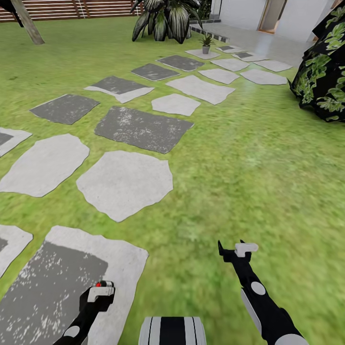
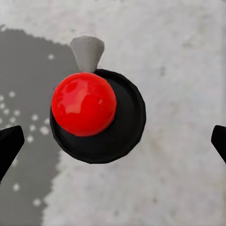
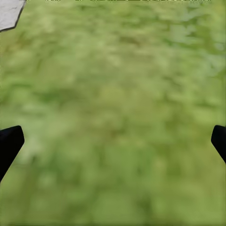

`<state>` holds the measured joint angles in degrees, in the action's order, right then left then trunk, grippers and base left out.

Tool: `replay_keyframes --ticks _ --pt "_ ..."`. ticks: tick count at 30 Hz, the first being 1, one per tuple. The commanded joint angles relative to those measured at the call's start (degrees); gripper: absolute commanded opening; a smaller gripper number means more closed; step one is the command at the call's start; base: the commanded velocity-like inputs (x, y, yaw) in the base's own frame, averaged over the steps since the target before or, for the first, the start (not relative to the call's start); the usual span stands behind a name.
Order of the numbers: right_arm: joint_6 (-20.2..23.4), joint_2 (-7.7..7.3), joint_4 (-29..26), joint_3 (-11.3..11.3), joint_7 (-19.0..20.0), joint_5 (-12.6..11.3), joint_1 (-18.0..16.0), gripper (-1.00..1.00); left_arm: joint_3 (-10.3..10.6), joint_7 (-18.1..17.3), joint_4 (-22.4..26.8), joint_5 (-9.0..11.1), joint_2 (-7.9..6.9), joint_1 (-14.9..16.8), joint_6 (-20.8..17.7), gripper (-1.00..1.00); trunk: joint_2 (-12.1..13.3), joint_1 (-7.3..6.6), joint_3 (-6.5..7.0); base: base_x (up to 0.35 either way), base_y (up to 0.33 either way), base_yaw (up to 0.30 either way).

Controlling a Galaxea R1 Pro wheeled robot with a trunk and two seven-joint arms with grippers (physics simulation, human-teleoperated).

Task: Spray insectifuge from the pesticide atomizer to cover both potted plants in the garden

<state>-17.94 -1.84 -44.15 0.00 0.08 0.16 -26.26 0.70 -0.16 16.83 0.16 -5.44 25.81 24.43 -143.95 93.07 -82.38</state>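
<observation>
In the left wrist view a round dark object with a glossy red ball on top and a grey spout (image 2: 96, 117) sits midway between my left gripper's wide-apart fingertips (image 2: 9, 146). It looks like the pesticide atomizer seen end-on, over a grey stepping stone, and neither finger touches it. In the head view its red top (image 1: 98, 283) peeks past my left gripper (image 1: 101, 291) at the bottom left. My right gripper (image 1: 235, 250) hangs open over bare grass. Far ahead stand a big rosette of broad pointed leaves (image 1: 165, 19) and a small plant in a grey pot (image 1: 206, 44). I cannot tell whether either is one of the potted plants.
Grey stepping stones (image 1: 124, 184) run from the bottom left to a pale building (image 1: 268, 19) at the far right. A dark leafy bush (image 1: 321, 72) crowds the right edge. A tree trunk (image 1: 28, 24) and brown slatted fence (image 1: 72, 9) close the far left.
</observation>
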Motion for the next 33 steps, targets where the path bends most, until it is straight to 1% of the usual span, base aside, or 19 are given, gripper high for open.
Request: replay_keyframes --ticks 1,16,18,22,25,26,33 --pt "-0.17 -0.01 0.03 0.00 0.01 0.02 -0.02 1.00 0.06 -0.02 -0.01 0.02 -0.01 0.03 0.18 1.00 -0.01 0.00 -0.03 0.106 0.035 0.000" --pt "-0.17 -0.01 0.03 0.00 0.01 0.02 -0.02 1.00 0.01 -0.02 0.06 0.02 -0.09 0.01 0.21 1.00 -0.01 0.00 -0.03 0.017 0.006 0.000" --pt "-0.17 -0.01 0.03 0.00 0.01 0.02 -0.02 1.00 0.01 -0.02 0.00 0.02 -0.09 -0.02 0.55 1.00 -0.01 0.00 -0.03 0.000 0.000 0.000" --pt "-0.17 -0.01 0.03 0.00 0.01 0.02 -0.02 1.00 0.01 0.04 -0.31 0.08 -0.10 -0.06 3.22 1.00 -0.01 0.00 -0.03 0.000 0.000 0.000" --pt "-0.17 -0.01 0.03 0.00 0.01 0.02 -0.02 1.00 0.01 0.06 -0.36 0.10 -0.10 -0.06 3.61 1.00 -0.01 0.00 -0.03 0.000 0.000 0.000" --pt "-0.17 -0.01 0.03 0.00 0.01 0.02 -0.02 1.00 0.01 0.06 -0.37 0.10 -0.10 -0.06 3.67 -1.00 -0.01 0.00 -0.03 0.000 0.000 0.000" --pt "-0.17 -0.01 0.03 0.00 0.01 0.02 -0.02 1.00 -0.06 0.06 -0.39 0.11 -0.10 -0.06 3.75 -1.00 -0.01 0.00 -0.03 0.000 0.000 0.000"
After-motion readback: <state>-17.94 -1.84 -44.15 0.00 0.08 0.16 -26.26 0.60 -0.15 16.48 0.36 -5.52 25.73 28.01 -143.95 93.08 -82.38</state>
